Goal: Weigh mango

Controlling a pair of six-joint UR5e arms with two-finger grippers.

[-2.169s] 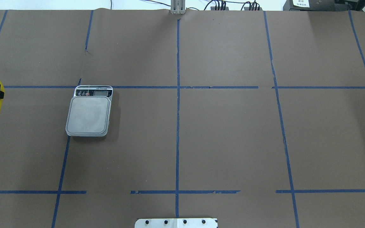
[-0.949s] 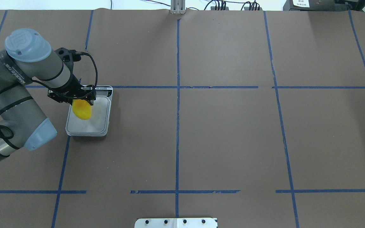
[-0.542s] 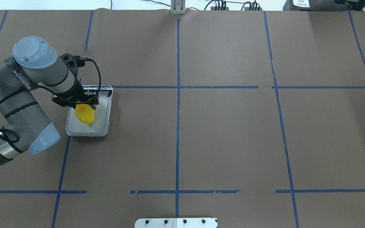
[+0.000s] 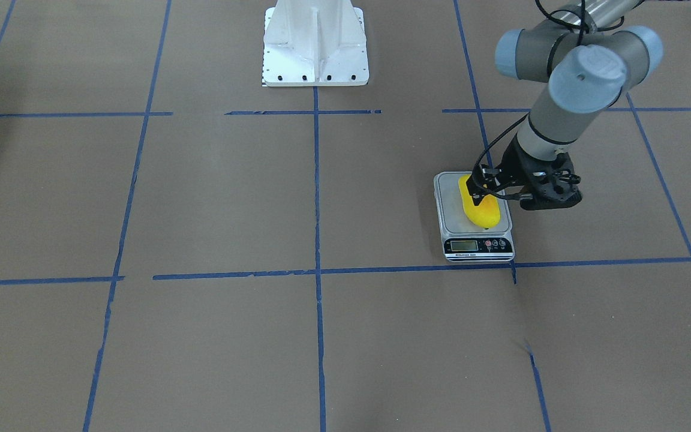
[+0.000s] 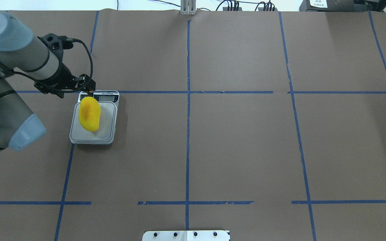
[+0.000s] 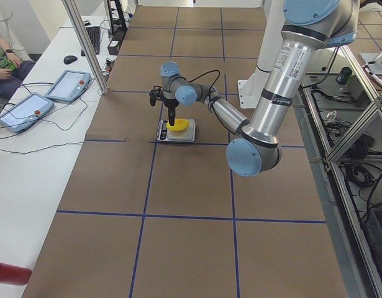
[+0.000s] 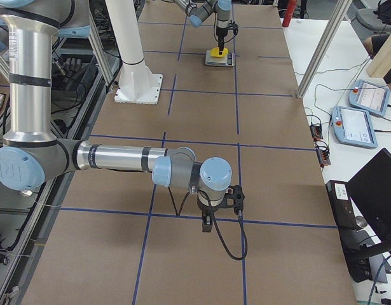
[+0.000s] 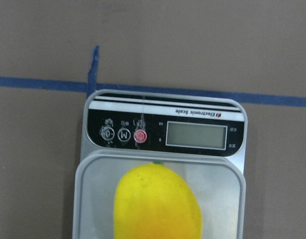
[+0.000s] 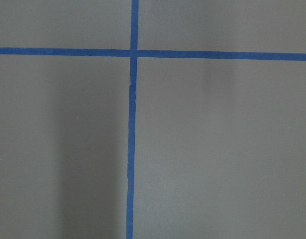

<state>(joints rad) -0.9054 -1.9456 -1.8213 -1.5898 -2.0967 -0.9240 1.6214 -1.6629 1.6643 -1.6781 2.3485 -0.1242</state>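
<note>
Mango (image 5: 89, 113) flat on scale (image 5: 108, 134) platform, in its 9 o'clock half in overhead view, one end toward display at 12. Left gripper (image 5: 88, 86) above display, just past mango at 12 o'clock, spread, pinching nothing. Right gripper (image 7: 206, 223) low over bare paper, well apart; can't tell if spread or pressed together.

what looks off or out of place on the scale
Only one thing: the mango lies on the scale, yet the display looks blank, with no digits visible in the left wrist view. Nothing looks spilled or damaged.
</note>
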